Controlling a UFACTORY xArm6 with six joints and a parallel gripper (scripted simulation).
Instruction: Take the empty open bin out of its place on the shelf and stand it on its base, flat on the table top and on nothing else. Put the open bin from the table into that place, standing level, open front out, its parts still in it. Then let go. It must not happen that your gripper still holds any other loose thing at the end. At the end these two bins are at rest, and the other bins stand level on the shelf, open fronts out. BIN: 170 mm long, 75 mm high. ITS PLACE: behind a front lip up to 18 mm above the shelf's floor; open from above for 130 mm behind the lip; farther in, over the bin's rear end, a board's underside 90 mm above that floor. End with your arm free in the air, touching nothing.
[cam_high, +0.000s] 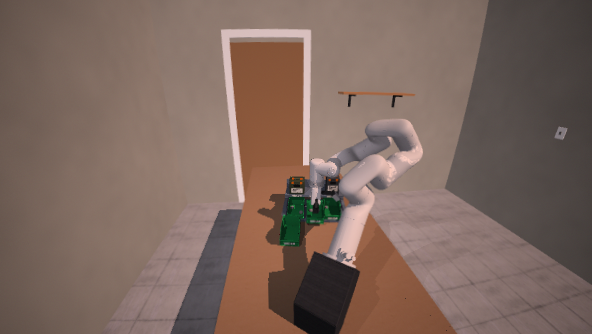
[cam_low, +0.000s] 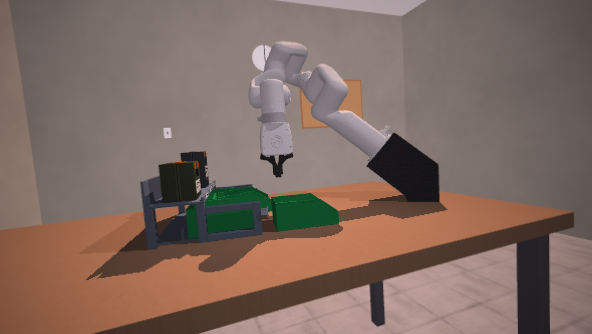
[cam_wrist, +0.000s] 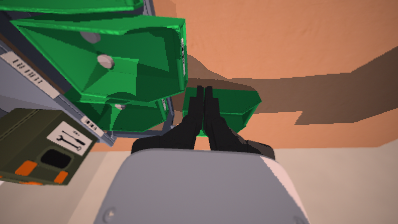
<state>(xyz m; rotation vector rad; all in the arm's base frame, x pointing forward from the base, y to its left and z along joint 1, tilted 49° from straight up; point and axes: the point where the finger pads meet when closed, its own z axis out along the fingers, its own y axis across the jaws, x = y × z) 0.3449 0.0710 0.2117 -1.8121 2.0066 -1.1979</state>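
Observation:
A grey shelf stands on the wooden table. Green open bins sit in its lower places. In the wrist view the nearest shelf bin holds grey round parts, and a second bin sits beside it. Another green bin stands on the table just in front of the shelf. My gripper is shut and empty, pointing down, well above the shelf's front edge and the table bin.
Two olive boxes with orange marks stand on the shelf's top board. The arm's black base block sits on the table behind the gripper.

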